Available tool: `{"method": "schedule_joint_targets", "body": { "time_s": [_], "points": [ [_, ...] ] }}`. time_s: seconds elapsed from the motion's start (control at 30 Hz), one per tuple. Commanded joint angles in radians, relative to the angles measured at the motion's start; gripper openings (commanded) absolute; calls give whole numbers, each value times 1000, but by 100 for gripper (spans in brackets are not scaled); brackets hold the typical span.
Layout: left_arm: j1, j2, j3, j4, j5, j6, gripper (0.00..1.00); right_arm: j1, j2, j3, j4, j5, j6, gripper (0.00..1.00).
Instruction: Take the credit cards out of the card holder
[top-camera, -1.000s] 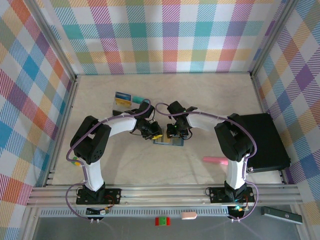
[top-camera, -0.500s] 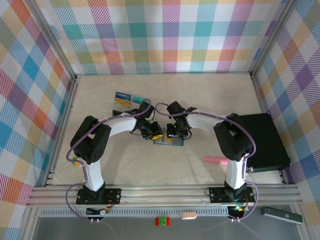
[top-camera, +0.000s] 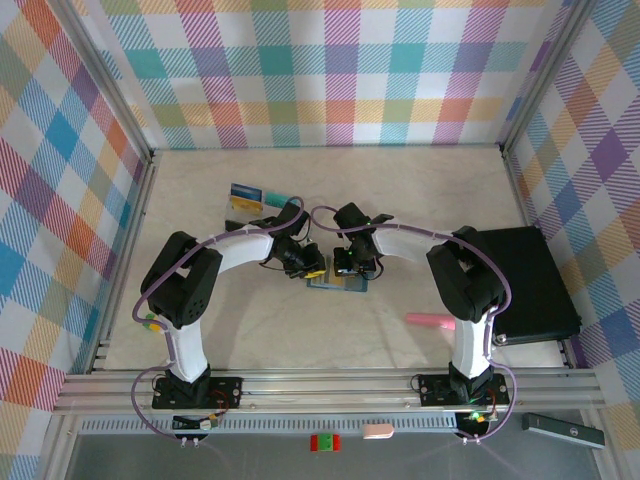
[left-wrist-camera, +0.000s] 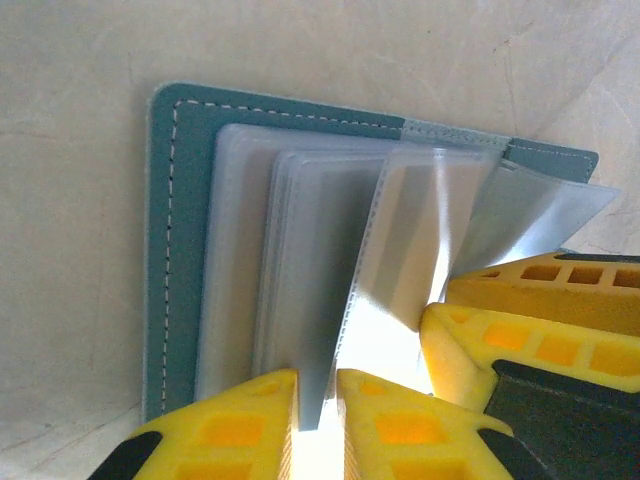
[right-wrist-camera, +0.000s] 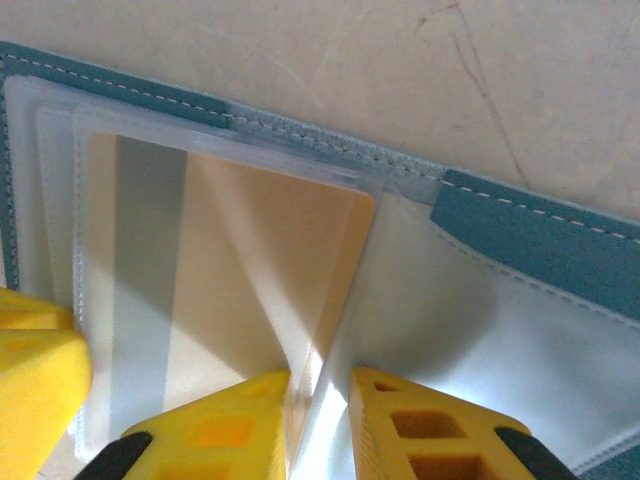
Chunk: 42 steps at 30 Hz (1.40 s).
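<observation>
The teal card holder (top-camera: 337, 285) lies open mid-table, its clear sleeves fanned out (left-wrist-camera: 165, 250) (right-wrist-camera: 530, 225). My left gripper (top-camera: 314, 270) (left-wrist-camera: 318, 400) is shut on the edge of one upright clear sleeve (left-wrist-camera: 400, 250). My right gripper (top-camera: 347, 268) (right-wrist-camera: 320, 395) comes in from the other side and is pinched on a raised sleeve holding a pale yellow credit card (right-wrist-camera: 250, 260). Its yellow fingers (left-wrist-camera: 500, 340) sit right beside the left ones. Two credit cards (top-camera: 252, 197), blue-yellow and teal-white, lie on the table behind the left arm.
A big black box (top-camera: 530, 285) stands at the right edge of the table. A pink object (top-camera: 430, 320) lies near the right arm's base. Checked walls close in the back and both sides.
Both arms stay over the holder; the right gripper's jaws have drawn closer together.
</observation>
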Motion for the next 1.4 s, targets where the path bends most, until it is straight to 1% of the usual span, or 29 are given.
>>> {"method": "schedule_joint_targets", "body": {
  "time_s": [0.0, 0.2, 0.37, 0.6, 0.73, 0.83, 0.93, 1.03, 1.27, 1.37],
  "points": [
    [-18, -20, 11, -21, 47, 21, 17, -8, 61, -43, -11, 24, 2, 21],
    [-18, -20, 3, 10, 84, 16, 17, -12, 55, -47, -4, 13, 3, 21],
    [-18, -18, 13, 10, 83, 19, 16, -15, 48, -48, -1, 3, 3, 21],
    [-17, -30, 25, -53, 12, 44, 5, -31, -25, -50, 11, -21, 13, 23],
    [-15, -53, 31, -109, -36, 73, 4, -44, -111, -70, 49, -17, 43, 25],
    [-14, -71, 34, -135, -51, 86, 4, -56, -177, -105, 95, -18, 66, 27],
    [-14, -81, 40, -138, -49, 92, 6, -67, -233, -140, 136, -9, 84, 29],
    [-14, -78, 45, -115, -18, 81, 9, -86, -276, -172, 163, -5, 102, 30],
    [-24, -58, 33, 7, 94, 15, 27, -127, -339, -217, 199, -7, 128, 30],
    [-30, -48, 34, 32, 114, -3, 31, -140, -351, -223, 202, -9, 131, 30]
  ]
}}
